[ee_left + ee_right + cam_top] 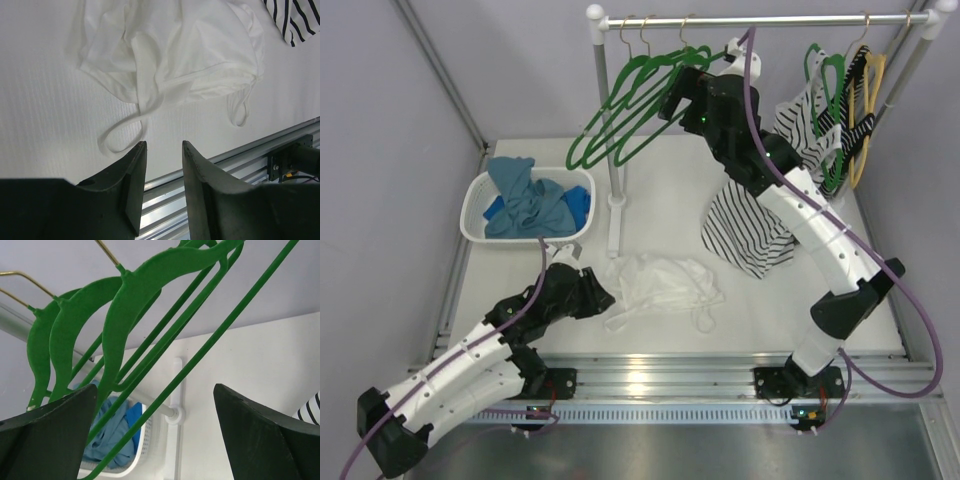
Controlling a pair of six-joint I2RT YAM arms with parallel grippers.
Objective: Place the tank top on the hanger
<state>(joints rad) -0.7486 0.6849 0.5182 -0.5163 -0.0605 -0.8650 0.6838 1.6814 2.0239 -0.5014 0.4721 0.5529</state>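
Right wrist view: my right claw (pixel 155 390) stands wide and empty at the thin green triangular hangers (pixel 145 285), placed to take one. My left claw (pixel 164 145), half-open and empty, hovers beside the crumpled white tank top (pixel 190 50) on the surface (pixel 45 115), near its strap.

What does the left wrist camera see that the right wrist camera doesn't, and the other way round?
Only the left wrist view shows the white tank top crumpled on the table, with the left pincer open near a strap. Only the right wrist view shows the green hangers and the basket of blue clothes, seen between the open right pincer's fingers. Both catch the table and a corner of the striped top.
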